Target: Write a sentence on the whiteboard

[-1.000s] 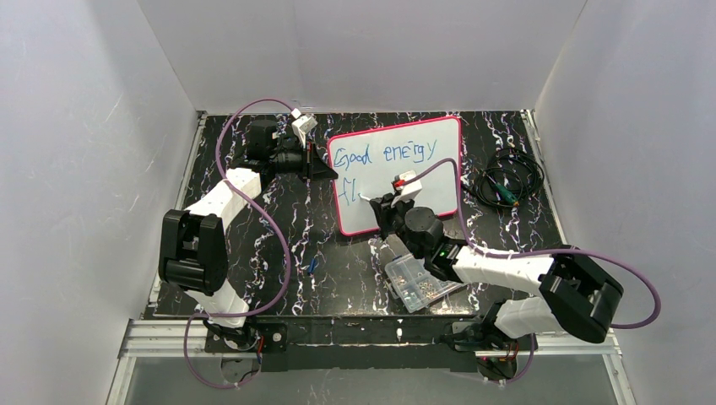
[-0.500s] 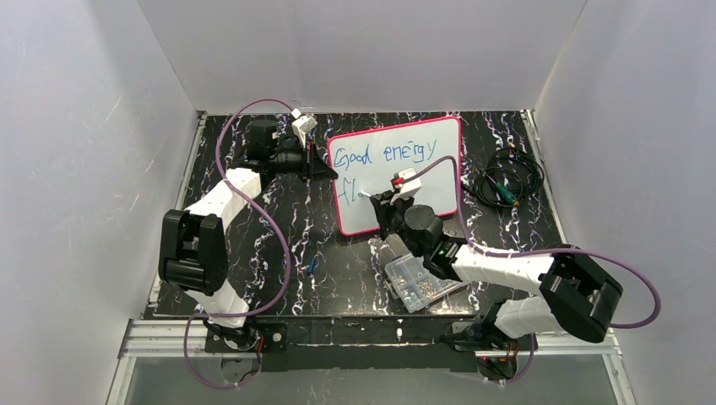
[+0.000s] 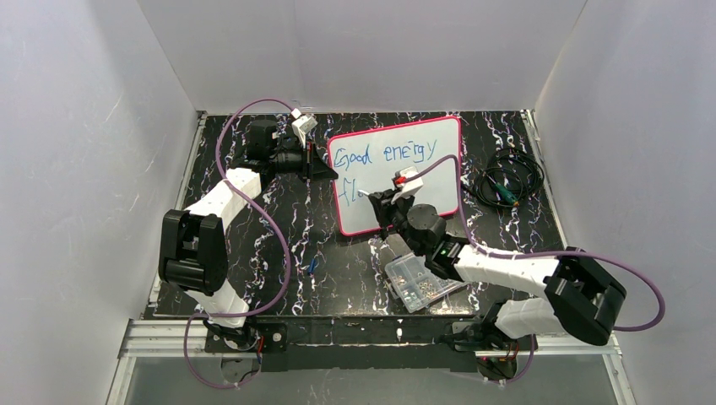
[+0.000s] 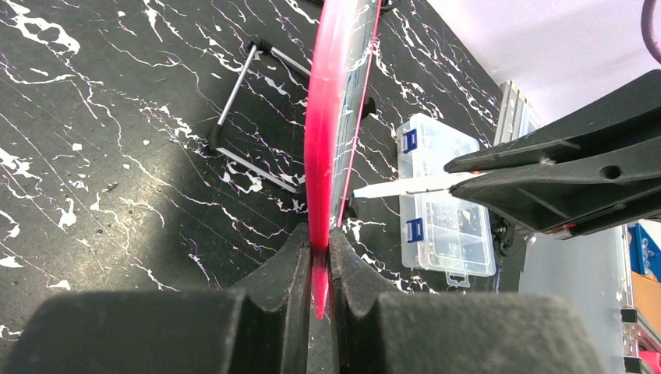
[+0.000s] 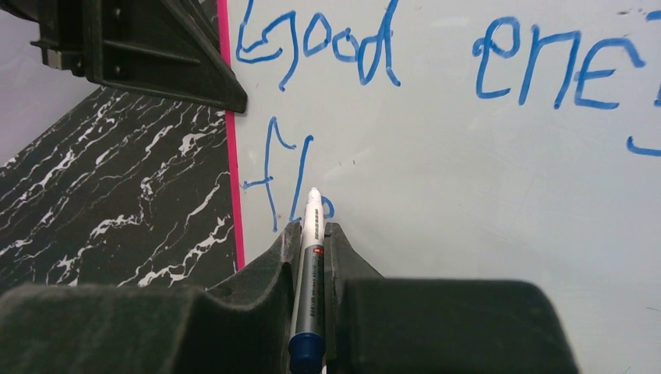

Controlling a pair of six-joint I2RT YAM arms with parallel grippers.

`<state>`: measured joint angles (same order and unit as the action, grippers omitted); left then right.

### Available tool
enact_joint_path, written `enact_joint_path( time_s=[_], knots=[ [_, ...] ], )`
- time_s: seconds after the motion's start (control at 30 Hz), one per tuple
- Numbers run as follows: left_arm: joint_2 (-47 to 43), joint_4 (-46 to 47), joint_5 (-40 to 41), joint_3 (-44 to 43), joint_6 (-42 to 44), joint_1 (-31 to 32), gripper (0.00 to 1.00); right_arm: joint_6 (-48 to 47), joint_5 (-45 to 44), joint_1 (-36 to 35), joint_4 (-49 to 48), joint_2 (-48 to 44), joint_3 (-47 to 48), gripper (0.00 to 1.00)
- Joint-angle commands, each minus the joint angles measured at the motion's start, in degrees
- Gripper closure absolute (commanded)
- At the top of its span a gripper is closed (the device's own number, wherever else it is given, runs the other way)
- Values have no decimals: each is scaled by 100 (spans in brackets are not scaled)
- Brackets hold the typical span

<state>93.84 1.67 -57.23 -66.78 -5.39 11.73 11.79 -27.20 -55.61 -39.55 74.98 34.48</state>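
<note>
Two grippers are engaged at the whiteboard [image 3: 439, 181], which is propped on its stand. Its left edge is pinched by the left gripper [image 4: 316, 249], jaws closed on the pink frame. The right gripper [image 5: 312, 234] is clamped on a marker [image 5: 309, 265], whose long axis is pointed straight at the board face, its tip at the second line just right of "fl". The sentence [image 5: 312, 43] is unfinished. Bare board is left to the right of the tip, so the stroke is probably to be carried that way. A parts box [image 3: 418, 281] is set just in front of the whiteboard, under the right arm. A cable coil [image 3: 505, 187] is seen to its right, out of the way.
</note>
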Motion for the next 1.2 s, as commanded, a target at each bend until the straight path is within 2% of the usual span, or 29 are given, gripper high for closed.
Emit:
enact_joint_path(
  time_s=[0.0, 0.47, 0.9, 1.17],
  knots=[
    [-443, 88, -236, -87, -8, -12, 100, 0, -249, -2, -219, -342, -16, 99],
    [-456, 86, -236, -76, -2, -12, 100, -107, -608, -2, -246, 15, 112, 99],
    [-472, 90, -236, -66, 1, -12, 100, 172, -543, -2, 245, -193, -219, 99],
    [-453, 88, -236, -78, -3, -12, 100, 157, -659, -2, 170, -227, -215, 99]
  ],
)
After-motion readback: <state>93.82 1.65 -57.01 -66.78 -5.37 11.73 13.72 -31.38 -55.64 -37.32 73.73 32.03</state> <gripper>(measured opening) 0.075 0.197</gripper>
